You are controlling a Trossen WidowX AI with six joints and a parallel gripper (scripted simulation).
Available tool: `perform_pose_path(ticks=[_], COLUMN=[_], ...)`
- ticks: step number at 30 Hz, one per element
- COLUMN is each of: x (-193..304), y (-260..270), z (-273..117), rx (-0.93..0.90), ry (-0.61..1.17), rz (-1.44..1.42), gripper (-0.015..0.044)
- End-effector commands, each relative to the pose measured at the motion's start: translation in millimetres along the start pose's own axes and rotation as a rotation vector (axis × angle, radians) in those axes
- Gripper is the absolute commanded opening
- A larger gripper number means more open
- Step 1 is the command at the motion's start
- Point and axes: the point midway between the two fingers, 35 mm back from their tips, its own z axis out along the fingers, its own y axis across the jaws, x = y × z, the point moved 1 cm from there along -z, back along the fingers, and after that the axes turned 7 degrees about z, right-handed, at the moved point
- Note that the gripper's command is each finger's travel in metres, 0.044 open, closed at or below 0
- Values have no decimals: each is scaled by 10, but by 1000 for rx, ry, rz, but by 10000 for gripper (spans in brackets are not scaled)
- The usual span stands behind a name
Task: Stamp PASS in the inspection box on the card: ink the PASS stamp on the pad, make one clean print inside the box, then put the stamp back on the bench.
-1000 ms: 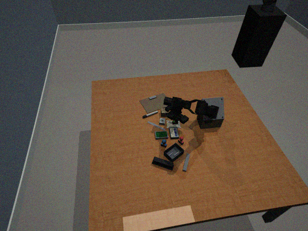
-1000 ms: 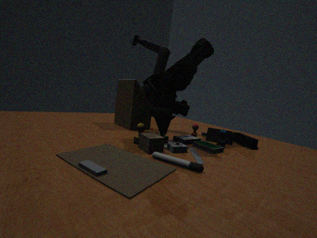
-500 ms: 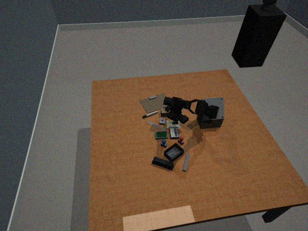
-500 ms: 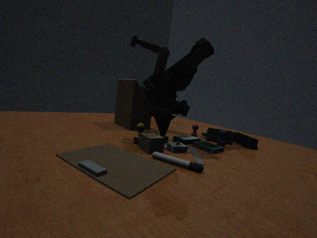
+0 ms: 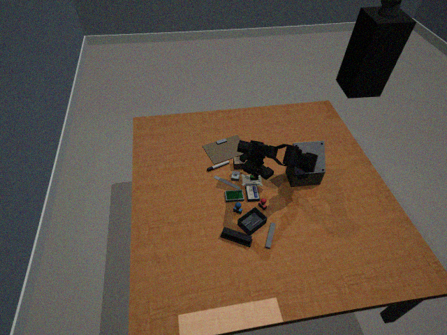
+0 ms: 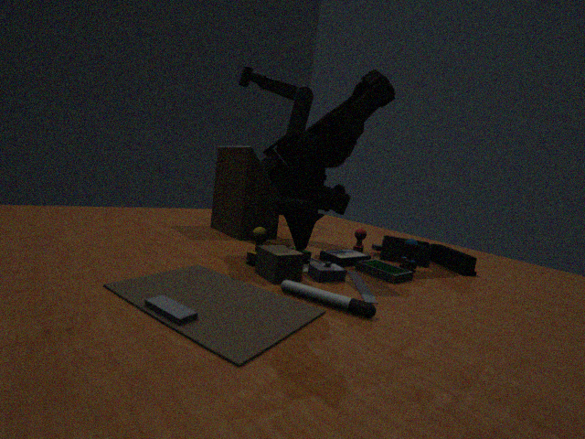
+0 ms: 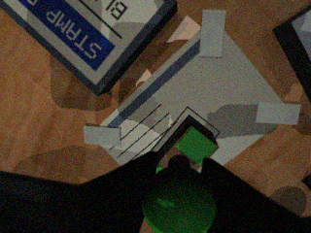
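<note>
Over the taped white card point(image 5: 247, 183) point(image 7: 214, 87), the tool point(image 5: 253, 176) point(image 6: 301, 248) point(image 7: 179, 163) grips a green, round-knobbed stamp point(image 5: 253, 177) point(image 7: 179, 201).

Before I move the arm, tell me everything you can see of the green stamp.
The green stamp has a round, smooth knob, a dark neck and a dark block with a green patch on top. It looks upright, over the taped card, within the printed box's corner. The gripper is shut on it. Its underside and any print are hidden.
</note>
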Motion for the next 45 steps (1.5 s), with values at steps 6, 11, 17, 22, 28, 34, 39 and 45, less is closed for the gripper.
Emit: perform_pose_path(ticks=[6, 11, 17, 22, 28, 34, 39, 45], x=[-4, -4, -5, -8, -15, -19, -22, -22], y=[2, 2, 2, -4, -14, -21, -23, -22], z=[-24, -49, -79, -120, -211, -304, -383, -480], rx=[-4, -4, -4, -2, 0, 1, 2, 2], ry=[0, 0, 0, 1, 1, 2, 2, 2], rz=[-4, -4, -4, -4, -3, -3, -3, -3], gripper=[0, 0, 0, 0, 0, 0, 0, 0])
